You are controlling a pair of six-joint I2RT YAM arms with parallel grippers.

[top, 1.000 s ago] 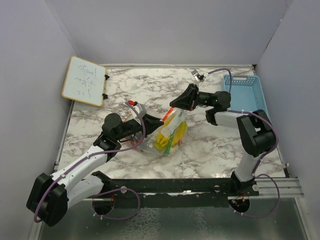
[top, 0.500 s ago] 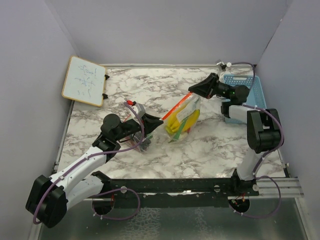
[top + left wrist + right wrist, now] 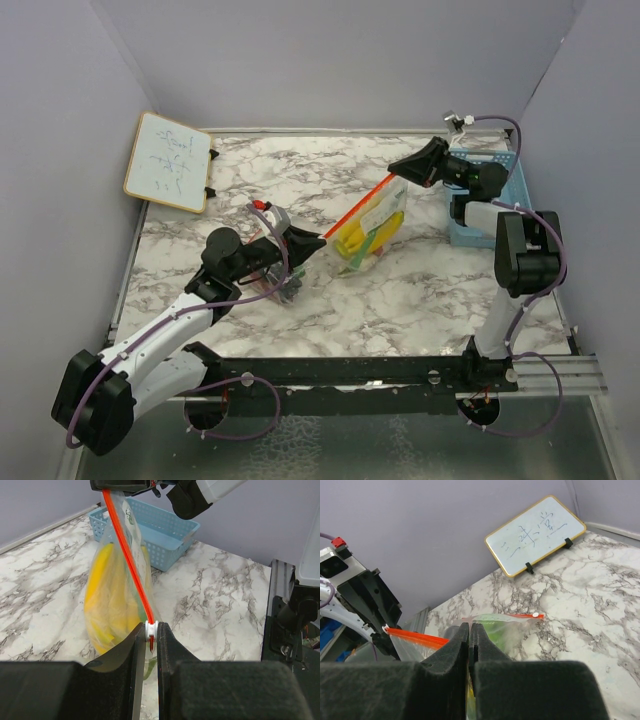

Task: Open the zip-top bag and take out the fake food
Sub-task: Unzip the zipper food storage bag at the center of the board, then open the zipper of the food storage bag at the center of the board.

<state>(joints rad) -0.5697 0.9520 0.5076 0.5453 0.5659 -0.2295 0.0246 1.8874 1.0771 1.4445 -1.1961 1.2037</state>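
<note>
The zip-top bag [image 3: 368,222] is in the middle of the desk [image 3: 430,300], stretched between the two hands. The left hand [image 3: 151,632] pinches its near left end. The right hand [image 3: 393,168] pinches its far right corner. The fake food [image 3: 107,595] is inside the bag. The basket [image 3: 150,525] is at the far right, behind the right hand. The whiteboard [image 3: 168,161] leans at the far left corner. What may be a second bag [image 3: 283,287] lies by the left arm.

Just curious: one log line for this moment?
left pincer: shut on white slider; right pincer: shut on clear plastic zip-top bag; yellow toy bananas inside
</note>
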